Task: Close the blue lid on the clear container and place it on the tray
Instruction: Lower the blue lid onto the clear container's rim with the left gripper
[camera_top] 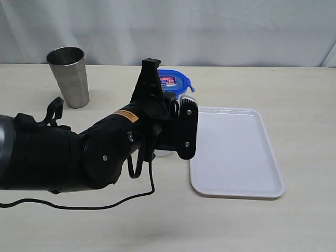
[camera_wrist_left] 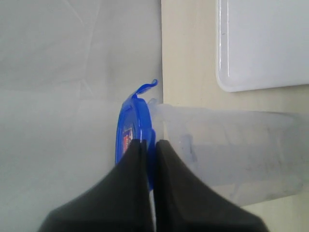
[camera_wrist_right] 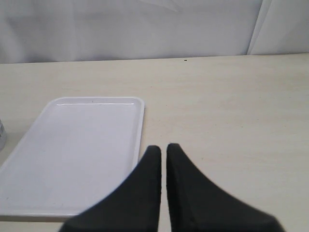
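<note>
Blue plastic snap-flap lid (camera_top: 172, 80) sits on the tall clear plastic container (camera_wrist_left: 227, 154), which stands on the table (camera_top: 262, 226) just beside the flat white tray (camera_top: 236, 152). My left pincer (camera_wrist_left: 149, 141) pinches the lid's edge; my right pincer (camera_wrist_right: 160, 146) hangs pressed together.

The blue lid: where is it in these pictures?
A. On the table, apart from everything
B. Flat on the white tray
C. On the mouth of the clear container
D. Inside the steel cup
C: the blue lid sits on the mouth of the clear container, which stands beside the tray, not on it.
</note>
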Robot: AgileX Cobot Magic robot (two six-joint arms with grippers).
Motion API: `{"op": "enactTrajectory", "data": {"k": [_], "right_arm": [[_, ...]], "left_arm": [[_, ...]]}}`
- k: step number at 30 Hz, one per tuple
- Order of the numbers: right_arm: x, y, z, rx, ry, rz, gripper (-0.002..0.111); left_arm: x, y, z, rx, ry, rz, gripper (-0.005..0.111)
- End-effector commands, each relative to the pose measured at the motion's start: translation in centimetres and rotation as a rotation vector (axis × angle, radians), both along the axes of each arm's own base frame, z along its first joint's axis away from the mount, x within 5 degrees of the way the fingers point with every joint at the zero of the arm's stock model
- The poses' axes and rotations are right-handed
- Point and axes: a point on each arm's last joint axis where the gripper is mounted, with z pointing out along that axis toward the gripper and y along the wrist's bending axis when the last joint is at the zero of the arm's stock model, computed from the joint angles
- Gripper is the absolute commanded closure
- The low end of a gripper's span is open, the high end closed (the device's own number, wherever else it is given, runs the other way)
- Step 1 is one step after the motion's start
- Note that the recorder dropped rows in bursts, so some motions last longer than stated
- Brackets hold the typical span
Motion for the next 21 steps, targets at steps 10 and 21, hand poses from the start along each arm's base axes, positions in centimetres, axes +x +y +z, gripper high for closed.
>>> {"op": "enactTrajectory", "data": {"k": [10,21], "right_arm": [[-0.03,0.00,-0.09,-0.003,-0.001,0.002,0.104],[-0.03,0.00,-0.09,-0.003,-0.001,0.002,0.104]], "left_arm": [[-0.01,0.47,0.07,0.034,0.002,0.032,0.107],[-0.01,0.47,0.06,0.017,0.010,0.040,0.107]]}}
